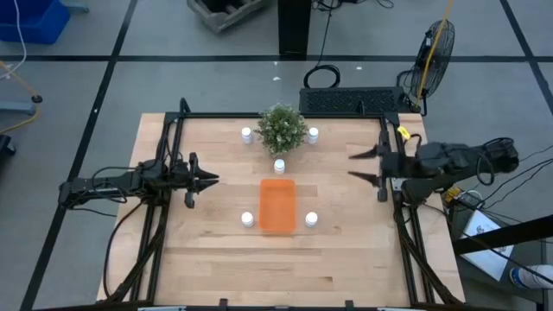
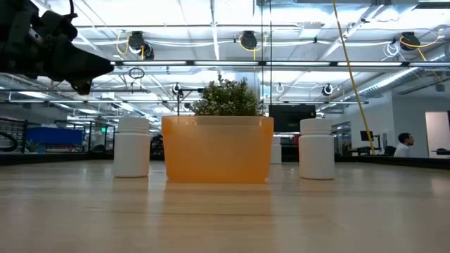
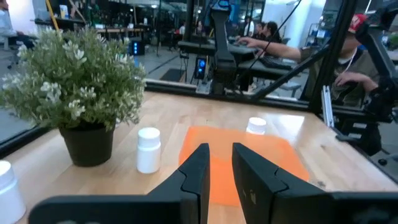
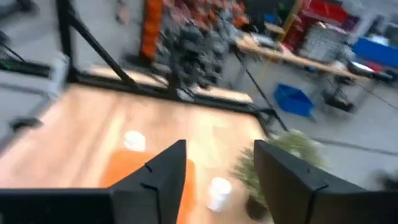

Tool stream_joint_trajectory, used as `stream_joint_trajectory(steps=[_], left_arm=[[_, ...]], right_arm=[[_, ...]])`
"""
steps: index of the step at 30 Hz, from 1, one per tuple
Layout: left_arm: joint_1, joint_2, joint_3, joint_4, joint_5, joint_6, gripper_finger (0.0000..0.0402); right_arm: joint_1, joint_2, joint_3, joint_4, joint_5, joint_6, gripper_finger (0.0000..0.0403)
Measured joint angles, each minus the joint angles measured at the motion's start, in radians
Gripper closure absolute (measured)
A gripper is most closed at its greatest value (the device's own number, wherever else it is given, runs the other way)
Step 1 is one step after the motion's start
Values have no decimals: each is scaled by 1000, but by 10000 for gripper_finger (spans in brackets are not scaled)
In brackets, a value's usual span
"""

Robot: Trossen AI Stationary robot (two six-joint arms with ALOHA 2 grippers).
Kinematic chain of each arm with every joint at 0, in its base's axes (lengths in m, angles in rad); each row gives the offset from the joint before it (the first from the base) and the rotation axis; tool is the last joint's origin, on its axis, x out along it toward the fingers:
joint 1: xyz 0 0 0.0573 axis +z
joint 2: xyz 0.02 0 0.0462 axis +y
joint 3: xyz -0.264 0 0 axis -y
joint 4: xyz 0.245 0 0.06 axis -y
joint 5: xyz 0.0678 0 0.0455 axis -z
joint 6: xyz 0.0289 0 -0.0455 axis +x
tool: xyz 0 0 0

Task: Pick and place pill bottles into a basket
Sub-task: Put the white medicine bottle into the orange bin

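Five white pill bottles [image 1: 248, 219] standing around the orange tray [image 1: 277, 206], long axis running front to back. Left gripper [image 1: 209, 180] narrowly parted, right gripper [image 1: 352, 165] spread wide, both empty. Front-left bottle probably nearer left gripper, lying inward of it.

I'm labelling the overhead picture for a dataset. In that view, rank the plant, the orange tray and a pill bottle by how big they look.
1. Tray and plant: similar in area, too close to rank; the tray is longer, the plant wider.
2. Pill bottle: far smaller. All five bottles look alike.
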Motion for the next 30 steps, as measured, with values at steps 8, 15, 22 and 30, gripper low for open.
stream_joint_trajectory(steps=[8, 15, 22, 30], left_arm=[[0, 0, 0, 39, 1, -47, 330], [0, 0, 0, 45, 0, -46, 330], [0, 0, 0, 45, 0, -45, 330], [0, 0, 0, 46, 0, -45, 330]], right_arm=[[-294, 126, 181, -142, 50, -92, 118], [-591, 244, 237, -290, -187, -85, 82], [-771, 409, 291, -270, -371, -116, 80], [-907, 603, 357, -286, -454, -145, 80]])
